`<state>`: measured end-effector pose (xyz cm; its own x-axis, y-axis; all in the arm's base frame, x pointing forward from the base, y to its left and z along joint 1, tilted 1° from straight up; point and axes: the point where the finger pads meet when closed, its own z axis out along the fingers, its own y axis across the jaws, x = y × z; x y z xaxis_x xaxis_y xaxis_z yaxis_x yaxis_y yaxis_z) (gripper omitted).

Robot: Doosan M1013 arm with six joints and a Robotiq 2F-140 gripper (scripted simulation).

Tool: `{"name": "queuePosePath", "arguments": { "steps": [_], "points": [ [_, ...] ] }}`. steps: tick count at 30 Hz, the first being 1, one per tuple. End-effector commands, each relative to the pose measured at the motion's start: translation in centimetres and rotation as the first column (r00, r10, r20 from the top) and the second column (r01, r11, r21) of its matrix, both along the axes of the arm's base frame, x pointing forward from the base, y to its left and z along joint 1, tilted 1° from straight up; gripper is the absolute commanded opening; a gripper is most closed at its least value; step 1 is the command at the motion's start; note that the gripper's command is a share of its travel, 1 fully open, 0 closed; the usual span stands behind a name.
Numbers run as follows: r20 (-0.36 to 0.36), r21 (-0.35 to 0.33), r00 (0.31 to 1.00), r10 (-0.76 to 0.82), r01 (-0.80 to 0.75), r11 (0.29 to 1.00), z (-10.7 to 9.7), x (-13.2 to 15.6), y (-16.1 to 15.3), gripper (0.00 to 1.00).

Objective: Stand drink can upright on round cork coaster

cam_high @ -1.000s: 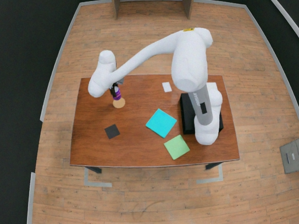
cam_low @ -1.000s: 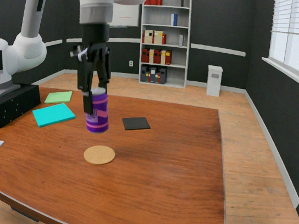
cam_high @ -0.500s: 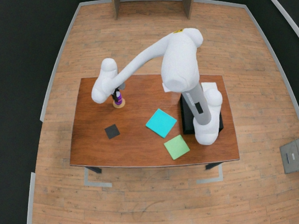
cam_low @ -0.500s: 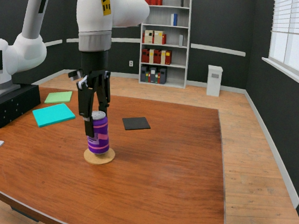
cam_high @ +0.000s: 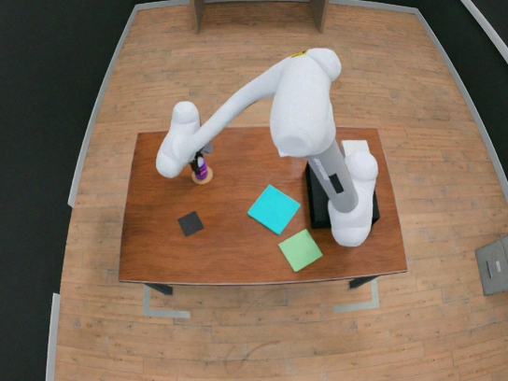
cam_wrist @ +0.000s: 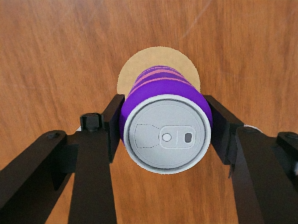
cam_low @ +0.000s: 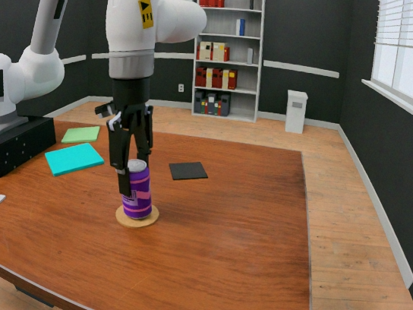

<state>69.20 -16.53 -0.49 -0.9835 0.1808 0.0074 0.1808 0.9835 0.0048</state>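
Observation:
The purple drink can with pink stripes stands upright on the round cork coaster, roughly at its middle. My gripper is shut on the can, one finger on each side, reaching down from above. In the wrist view the can's silver top sits between the black fingers, with the coaster's rim showing behind it. From overhead the can and coaster lie at the table's left part, under my wrist.
A black square coaster lies behind the can to the right. A cyan pad and a green pad lie to the left, near the black robot base. The table's near edge runs along the bottom left.

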Motion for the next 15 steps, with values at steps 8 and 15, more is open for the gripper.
{"name": "queuePosePath", "arguments": {
  "steps": [8, 15],
  "points": [
    [-0.001, 0.000, 1.000, 0.002, -0.002, 1.000, -0.26, -0.16, -0.23, 0.10],
    [-0.001, 0.000, 1.000, 0.002, -0.002, 1.000, -0.26, -0.16, -0.23, 1.00]
  ]
}}
